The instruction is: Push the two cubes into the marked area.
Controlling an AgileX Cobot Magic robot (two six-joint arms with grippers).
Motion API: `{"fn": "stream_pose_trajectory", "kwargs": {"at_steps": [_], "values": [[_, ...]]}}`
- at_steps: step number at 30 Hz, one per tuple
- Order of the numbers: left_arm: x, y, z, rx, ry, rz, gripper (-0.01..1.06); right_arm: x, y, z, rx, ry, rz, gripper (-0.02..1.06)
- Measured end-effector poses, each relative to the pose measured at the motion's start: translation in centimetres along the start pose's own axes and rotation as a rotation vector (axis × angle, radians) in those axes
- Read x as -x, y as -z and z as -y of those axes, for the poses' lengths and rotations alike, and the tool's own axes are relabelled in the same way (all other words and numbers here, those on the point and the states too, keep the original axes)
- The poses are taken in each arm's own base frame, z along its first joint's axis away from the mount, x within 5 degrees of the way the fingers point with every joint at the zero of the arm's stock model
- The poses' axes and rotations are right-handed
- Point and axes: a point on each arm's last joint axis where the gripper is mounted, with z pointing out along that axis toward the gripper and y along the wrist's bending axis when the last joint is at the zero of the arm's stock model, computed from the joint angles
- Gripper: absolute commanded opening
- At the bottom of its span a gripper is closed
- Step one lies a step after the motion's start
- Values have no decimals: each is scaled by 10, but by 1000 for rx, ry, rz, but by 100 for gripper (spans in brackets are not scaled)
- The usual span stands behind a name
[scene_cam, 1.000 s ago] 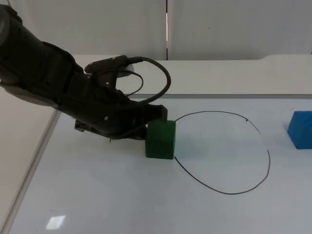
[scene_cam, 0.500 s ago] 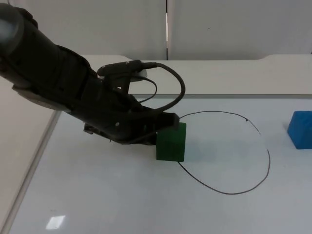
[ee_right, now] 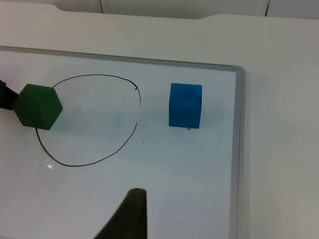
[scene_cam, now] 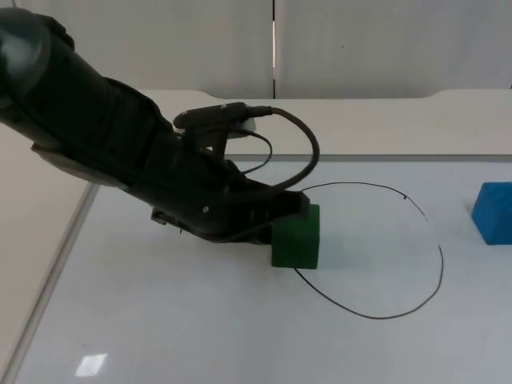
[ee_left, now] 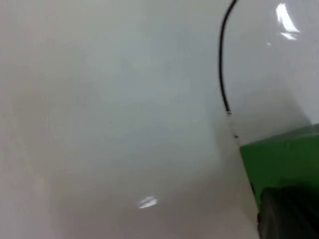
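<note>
A grey partition wall (scene_cam: 360,48) is standing behind the white table (scene_cam: 200,336), where a whiteboard (ee_right: 164,179) is carrying a hand-drawn black outline (scene_cam: 436,280). From the left, the left gripper (scene_cam: 280,214) is lying low and pressing against the left face of the green cube (scene_cam: 296,238); its fingers are shut. The green cube is sitting across the outline's left edge, partly inside. Well to the right, the blue cube (scene_cam: 492,213) is resting outside the outline. The right gripper (ee_right: 130,215) is waiting above the board, its state unclear.
</note>
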Motion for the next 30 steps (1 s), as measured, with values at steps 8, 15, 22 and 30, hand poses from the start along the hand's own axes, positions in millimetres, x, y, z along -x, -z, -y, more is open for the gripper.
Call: {"fn": "stream_pose_trajectory", "kwargs": {"at_steps": [8, 15, 22, 30], "values": [[-3, -1, 6, 0, -17, -5, 0, 0, 0, 0, 0, 0, 0, 105], [-3, -1, 8, -13, -9, -7, 0, 0, 0, 0, 0, 0, 0, 105], [-8, -3, 19, -26, -19, -14, 0, 0, 0, 0, 0, 0, 0, 105], [-9, -4, 21, -28, -23, -16, 0, 0, 0, 0, 0, 0, 0, 105]]}}
